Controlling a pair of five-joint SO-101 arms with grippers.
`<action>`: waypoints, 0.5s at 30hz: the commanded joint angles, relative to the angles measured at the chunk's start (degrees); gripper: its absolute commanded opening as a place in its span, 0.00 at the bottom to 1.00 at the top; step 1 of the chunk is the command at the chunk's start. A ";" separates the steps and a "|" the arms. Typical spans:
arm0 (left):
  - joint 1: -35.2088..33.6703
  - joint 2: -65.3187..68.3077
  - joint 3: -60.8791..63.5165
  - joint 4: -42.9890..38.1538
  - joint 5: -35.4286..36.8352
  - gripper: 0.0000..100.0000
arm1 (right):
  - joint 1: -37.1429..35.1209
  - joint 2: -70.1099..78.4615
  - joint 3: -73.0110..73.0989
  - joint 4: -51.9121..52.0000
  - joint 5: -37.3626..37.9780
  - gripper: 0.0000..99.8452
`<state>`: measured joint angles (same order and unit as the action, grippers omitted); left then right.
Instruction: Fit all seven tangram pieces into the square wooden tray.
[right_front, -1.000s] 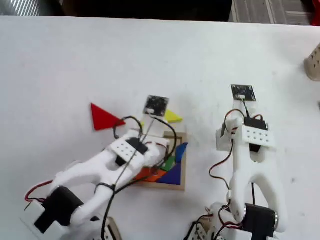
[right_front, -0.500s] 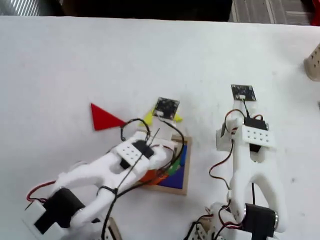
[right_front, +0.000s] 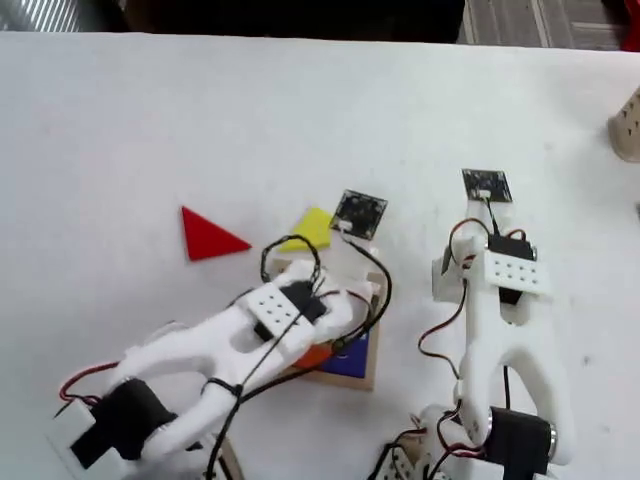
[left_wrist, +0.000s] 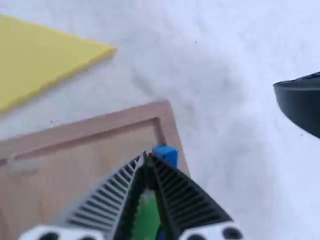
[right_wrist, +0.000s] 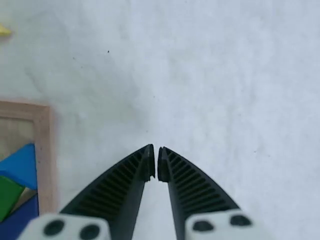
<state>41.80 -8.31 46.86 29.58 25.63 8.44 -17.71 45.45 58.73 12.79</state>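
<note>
The square wooden tray lies under my left arm. My left gripper is shut, its tips just inside the tray's corner and right beside a small blue piece. A green piece shows below the fingers. In the high view, orange and dark blue pieces peek out of the tray. A yellow triangle lies just beyond the tray and a red triangle farther left. My right gripper is shut over bare table to the tray's right.
My right arm stands right of the tray, whose edge and blue piece appear in its wrist view. A pale holed object sits at the far right edge. Open white table stretches behind the pieces.
My left arm has swung to the right across the tray, and its wrist camera now covers the yellow triangle's right end. The right arm has not moved.
</note>
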 joint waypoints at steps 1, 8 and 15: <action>-2.07 -2.15 -1.49 -0.53 0.44 0.02 | -0.66 -0.48 -0.26 -1.01 0.62 0.02; -11.74 -2.24 1.58 -0.53 0.35 0.02 | -0.75 -0.48 -0.18 -1.98 0.62 0.02; -12.88 -2.24 1.76 1.58 -3.25 0.02 | -1.19 -0.92 -0.09 -1.80 0.62 0.02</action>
<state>29.41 -8.31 49.05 29.67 25.36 8.44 -17.71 45.63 57.67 12.79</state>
